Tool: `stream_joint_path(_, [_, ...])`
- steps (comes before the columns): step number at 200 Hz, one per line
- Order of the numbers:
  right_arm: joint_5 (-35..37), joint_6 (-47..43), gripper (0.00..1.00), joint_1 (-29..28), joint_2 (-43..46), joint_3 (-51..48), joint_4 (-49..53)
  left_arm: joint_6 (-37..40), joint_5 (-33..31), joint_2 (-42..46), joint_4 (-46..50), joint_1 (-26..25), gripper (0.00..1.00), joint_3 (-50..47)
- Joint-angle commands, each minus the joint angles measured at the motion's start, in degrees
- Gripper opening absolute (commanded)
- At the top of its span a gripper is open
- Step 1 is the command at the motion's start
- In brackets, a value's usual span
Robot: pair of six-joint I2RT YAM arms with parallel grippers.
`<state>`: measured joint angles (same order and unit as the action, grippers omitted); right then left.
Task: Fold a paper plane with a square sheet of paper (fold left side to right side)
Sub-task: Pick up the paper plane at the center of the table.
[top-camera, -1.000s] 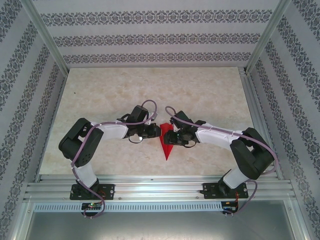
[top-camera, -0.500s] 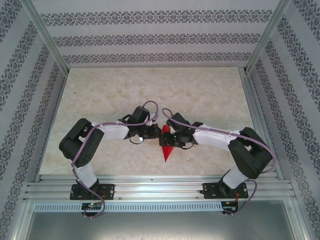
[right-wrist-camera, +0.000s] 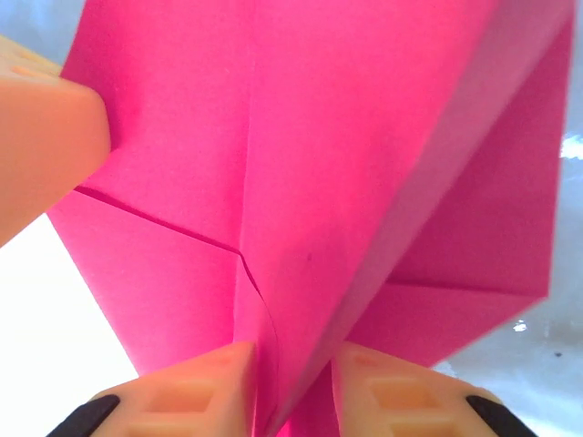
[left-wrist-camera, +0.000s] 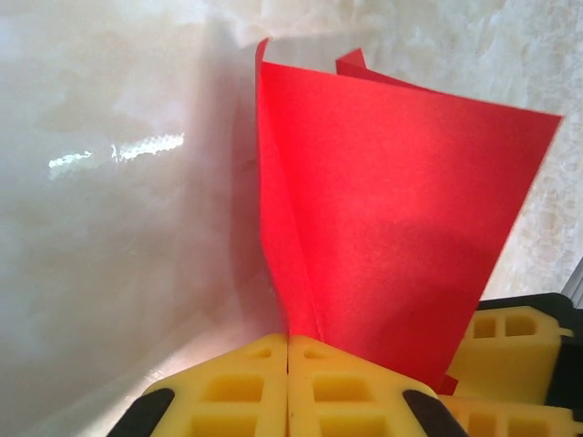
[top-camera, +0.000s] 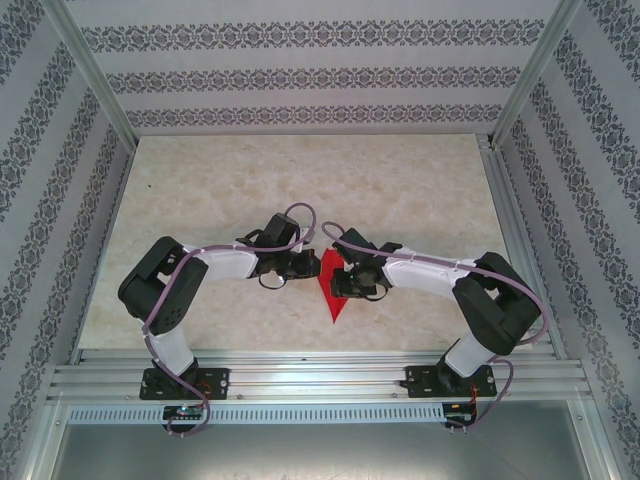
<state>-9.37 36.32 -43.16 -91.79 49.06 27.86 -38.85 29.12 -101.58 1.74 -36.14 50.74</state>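
Observation:
The red paper plane (top-camera: 333, 291) is a pointed dart with its tip toward the near edge, held between both grippers at mid-table. My left gripper (top-camera: 309, 265) is shut on the paper's left edge. In the left wrist view its yellow fingertips (left-wrist-camera: 289, 339) meet, with the red sheet (left-wrist-camera: 392, 218) rising from between them. My right gripper (top-camera: 341, 279) sits against the paper's right side. In the right wrist view its jaws (right-wrist-camera: 293, 364) stand apart with the folded layers (right-wrist-camera: 319, 155) running down between them. The left gripper's finger (right-wrist-camera: 46, 137) touches the paper's left edge.
The pale marble table top (top-camera: 300, 180) stretches behind and to both sides. Patterned walls and metal posts (top-camera: 90, 70) enclose it. An aluminium rail (top-camera: 320, 380) with both arm bases runs along the near edge.
My right gripper is still at the paper's right side and its jaws have narrowed. The left gripper has closed fully on the paper's left edge. The paper's upper part now shows wider from above.

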Motion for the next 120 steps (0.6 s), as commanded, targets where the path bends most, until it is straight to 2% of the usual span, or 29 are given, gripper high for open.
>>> stream_joint_path(1, [2.57, -1.03, 0.26, -1.09, -0.42, 2.22, 3.74, 1.61, -0.92, 2.48, 1.15, -0.51, 0.06, -1.04])
stream_joint_path(73, [-0.14, 1.74, 0.24, -2.72, -4.6, 2.22, 0.95, 1.65, -0.49, 3.31, 0.35, -0.51, 0.07, -3.22])
stream_joint_path(83, [-0.17, 1.79, 0.21, -2.63, -4.98, 2.41, 1.02, 1.66, -0.71, 3.77, 0.41, -0.58, 0.08, -3.66])
stream_joint_path(96, [-0.08, 1.12, 0.16, -2.43, -4.66, 3.15, 1.59, 1.67, -1.23, 4.88, 0.66, -0.51, 0.15, -4.36])
stream_joint_path(111, [0.2, -0.98, 0.12, -1.96, -3.63, 5.04, 4.01, 2.02, -2.56, 7.32, 1.72, -0.35, 0.33, -4.99])
stream_joint_path(120, [0.61, -2.68, 0.11, -1.55, -3.0, 6.71, 6.54, 2.41, -3.03, 9.34, 2.48, 0.03, 0.4, -5.28])
